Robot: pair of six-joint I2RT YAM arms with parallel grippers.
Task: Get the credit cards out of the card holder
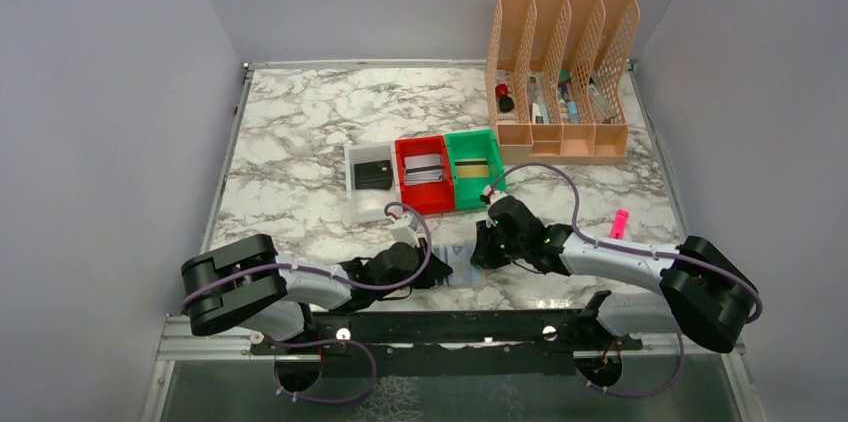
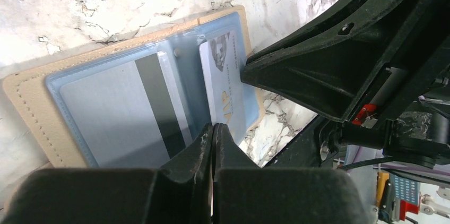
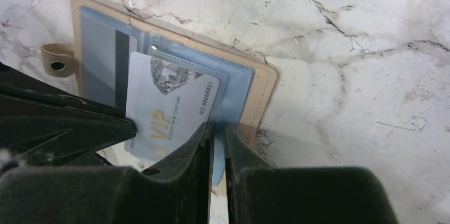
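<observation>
In the top view the holder (image 1: pixel 461 270) was almost wholly masked by the two arm heads meeting over it near the front edge of the bench (image 1: pixel 300 132). Only a pale blue strip showed between them. The wrist views showed it lying open and flat, blue-grey pockets up, with its snap tab (image 3: pixel 55 59) projecting from one side. The left gripper (image 2: pixel 213 131) was closed to a hairline seam with its tips at the edge of the white card (image 3: pixel 170 108); whether that edge sat inside the seam could not be determined. The right gripper (image 3: pixel 217 128) was closed to a narrow slot, with the edge of the holder's clear sleeve in the slot. The white card, printed VIP, stood part way out of its pocket, one corner covered by the right gripper's fingers. The grey card (image 2: pixel 117 112), with a dark stripe, lay seated in the neighbouring pocket, its near end cut off by the left gripper body. Open marble lay beyond the holder's far edge and to the left. Farther back, well apart, the white tray (image 1: pixel 364 210), red tray (image 1: pixel 430 204) and green tray (image 1: pixel 470 135) stood side by side. The white tray held a black card (image 1: pixel 372 174) and the red tray a pale card (image 1: pixel 425 170); the green tray held a tan card with a dark stripe. A rack (image 1: pixel 565 147) occupied the far right corner.
</observation>
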